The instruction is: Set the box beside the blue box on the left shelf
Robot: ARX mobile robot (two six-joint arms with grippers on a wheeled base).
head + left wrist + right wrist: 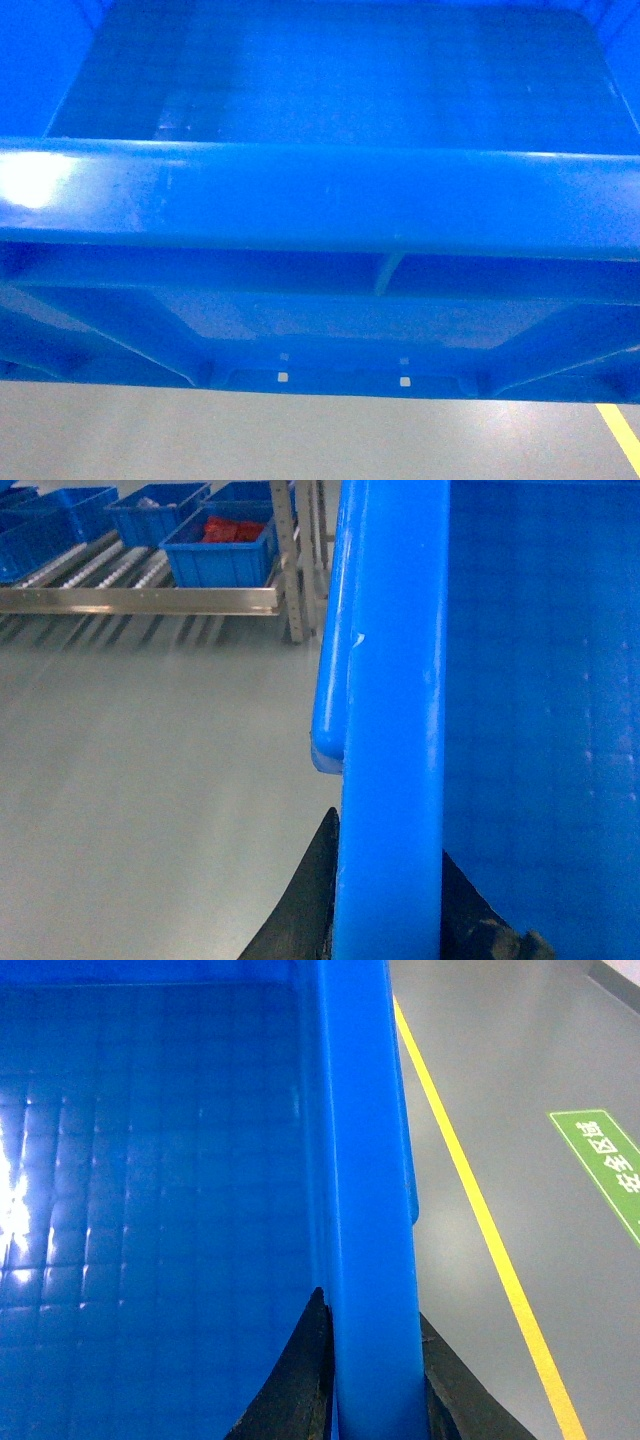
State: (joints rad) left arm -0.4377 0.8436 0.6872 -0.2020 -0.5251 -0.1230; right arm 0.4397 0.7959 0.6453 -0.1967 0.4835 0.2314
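The box [320,200], a large bright-blue crate, fills the head view with its thick near rim across the middle and its smooth floor beyond. My left gripper [390,880] is shut on the box's left rim [395,680], one black finger outside and one inside. On the box's right rim [365,1160] my right gripper [370,1360] is shut the same way. The left shelf [100,565], with roller tracks, shows far off at the upper left of the left wrist view. Several smaller blue boxes stand on it; the nearest [220,555] holds red items.
Grey floor [150,780] lies between the carried box and the shelf. A metal upright [290,560] stands at the shelf's right end. A yellow floor line [480,1210] and a green floor marking [605,1160] run to the right of the box.
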